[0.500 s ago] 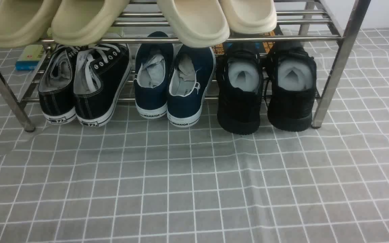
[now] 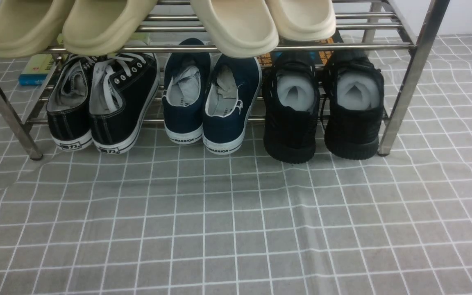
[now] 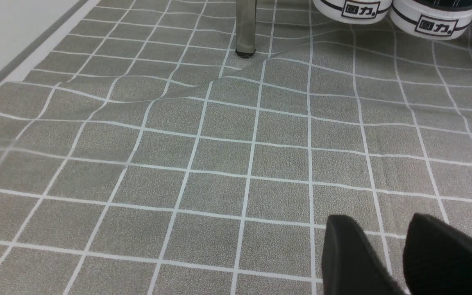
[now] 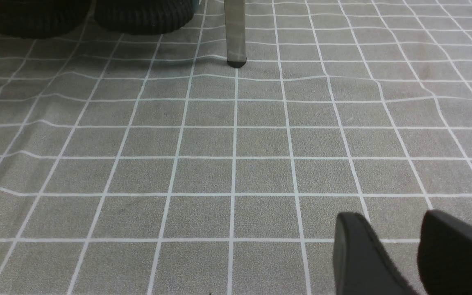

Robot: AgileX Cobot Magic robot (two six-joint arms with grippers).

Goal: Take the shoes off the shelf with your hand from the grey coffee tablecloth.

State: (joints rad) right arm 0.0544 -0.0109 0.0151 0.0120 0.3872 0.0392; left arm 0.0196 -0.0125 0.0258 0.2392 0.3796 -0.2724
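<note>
Spreading widest: grey tablecloth (image 2: 187, 254) with a white grid, slightly creased, filling the middle and lower frame and running under the rack.
Steel rack (image 2: 408, 86): two tiers of shiny bars across the upper frame, angled legs on the cloth.
Olive slippers (image 2: 100, 28): pair on the upper tier, upper left of the frame, cut off by its top edge.
Cream slippers (image 2: 242, 28): pair on the same tier, top centre to right of centre.
All-black shoes (image 2: 289, 135): the task's pair, on the lower tier, upper right of the frame, side by side, heels facing the camera, white stuffing inside.
Black canvas shoes (image 2: 117, 123): lower tier, upper left, white soles and laces, touching each other.
Navy shoes (image 2: 223, 127): lower tier, between the other two pairs, "WARRIOR" on the heels.
Left tool (image 3: 383, 223): released, fingers apart over the cloth, gripping nothing.
Right tool (image 4: 393, 217): also released, a gap between its fingers, nothing held, well apart from the black pair.
Yellow-and-blue box (image 2: 37, 70): upper left of the frame, beside the canvas shoes.
</note>
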